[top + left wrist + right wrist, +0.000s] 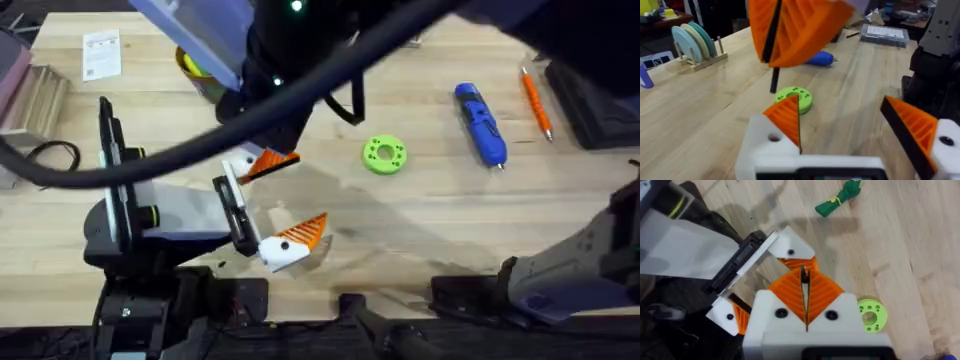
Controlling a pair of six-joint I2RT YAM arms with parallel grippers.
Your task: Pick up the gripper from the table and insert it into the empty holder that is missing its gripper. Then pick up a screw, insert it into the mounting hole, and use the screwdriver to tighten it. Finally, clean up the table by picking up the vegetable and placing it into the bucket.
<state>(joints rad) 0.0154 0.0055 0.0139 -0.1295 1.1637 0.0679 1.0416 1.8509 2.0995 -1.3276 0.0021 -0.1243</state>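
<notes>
Overhead, the left gripper [262, 205] lies low on the table [430, 215] with its white-and-orange fingers spread wide apart. The right gripper [805, 291] hangs just above it, orange pads pressed together. The lime-green disc [384, 154] sits near them, the blue screwdriver [481, 123] beyond it, and the vegetable [839, 199] lies apart on the wood.

Bucket [196, 68] mostly hidden behind blurred right arm [300, 60].
</notes>
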